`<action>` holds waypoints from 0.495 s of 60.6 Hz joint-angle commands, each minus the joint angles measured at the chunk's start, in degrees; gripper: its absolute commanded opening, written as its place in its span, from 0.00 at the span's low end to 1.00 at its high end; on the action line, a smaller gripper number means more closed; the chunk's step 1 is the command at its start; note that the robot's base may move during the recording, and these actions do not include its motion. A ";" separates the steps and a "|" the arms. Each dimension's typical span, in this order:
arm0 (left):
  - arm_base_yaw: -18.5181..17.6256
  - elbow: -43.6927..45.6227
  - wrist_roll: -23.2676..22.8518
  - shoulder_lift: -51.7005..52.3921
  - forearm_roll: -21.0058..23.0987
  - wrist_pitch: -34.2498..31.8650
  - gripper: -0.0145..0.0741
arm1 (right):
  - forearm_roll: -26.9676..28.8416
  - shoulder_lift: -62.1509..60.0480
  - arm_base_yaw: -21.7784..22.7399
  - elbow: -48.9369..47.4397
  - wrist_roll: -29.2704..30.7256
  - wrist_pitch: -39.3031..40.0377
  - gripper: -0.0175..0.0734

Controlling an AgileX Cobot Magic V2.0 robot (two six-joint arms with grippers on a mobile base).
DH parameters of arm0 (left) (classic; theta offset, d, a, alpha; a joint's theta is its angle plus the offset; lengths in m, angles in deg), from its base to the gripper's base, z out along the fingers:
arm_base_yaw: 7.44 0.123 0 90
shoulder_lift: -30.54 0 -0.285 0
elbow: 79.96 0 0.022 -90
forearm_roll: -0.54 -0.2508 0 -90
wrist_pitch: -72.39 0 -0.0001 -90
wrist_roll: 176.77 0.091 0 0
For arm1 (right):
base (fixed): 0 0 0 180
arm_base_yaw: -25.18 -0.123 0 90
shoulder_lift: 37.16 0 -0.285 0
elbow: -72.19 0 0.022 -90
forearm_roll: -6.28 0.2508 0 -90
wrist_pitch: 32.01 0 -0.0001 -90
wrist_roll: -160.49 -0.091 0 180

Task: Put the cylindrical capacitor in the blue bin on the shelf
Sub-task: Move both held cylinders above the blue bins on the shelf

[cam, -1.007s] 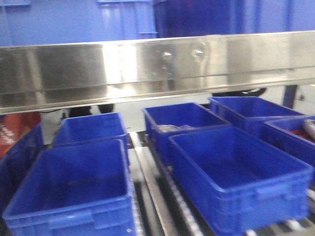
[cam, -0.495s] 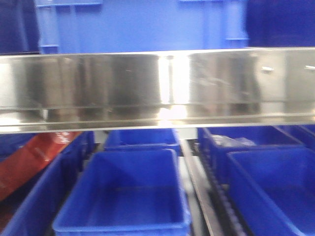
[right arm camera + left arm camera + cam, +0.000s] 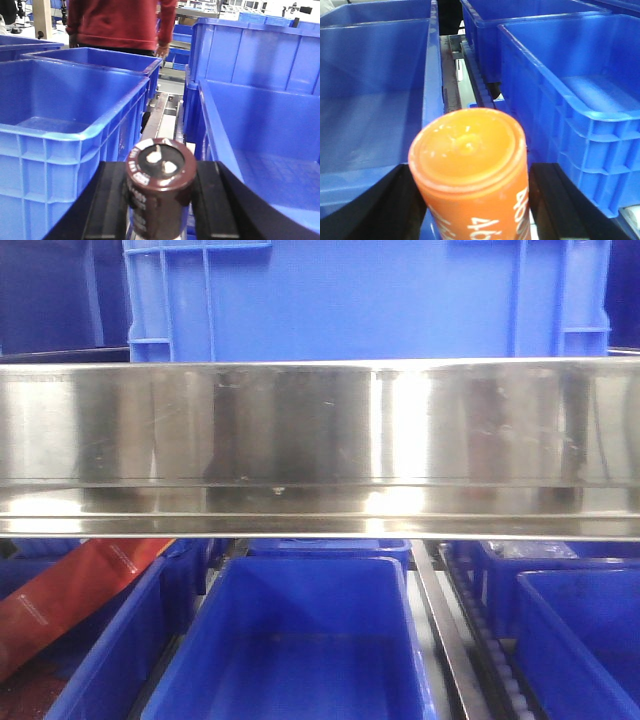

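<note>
The right tool [image 3: 161,202] pinches the cylindrical capacitor [image 3: 159,175] upright between its black fingers, so the pickup looks done. The left tool [image 3: 470,210] clamps an orange cylinder [image 3: 470,155]. Blue bins [image 3: 75,132] stand open beside and beyond the capacitor on the shelf [image 3: 320,430], and the drop into one is not yet done.

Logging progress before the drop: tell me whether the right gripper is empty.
No: the dark brown cylindrical capacitor sits clamped between the black fingers of the right gripper.
</note>
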 commanded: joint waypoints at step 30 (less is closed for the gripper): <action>-0.36 0.27 0.04 0.30 0.38 -0.74 0.04 | -0.33 -0.01 0.00 -0.43 0.02 1.52 0.01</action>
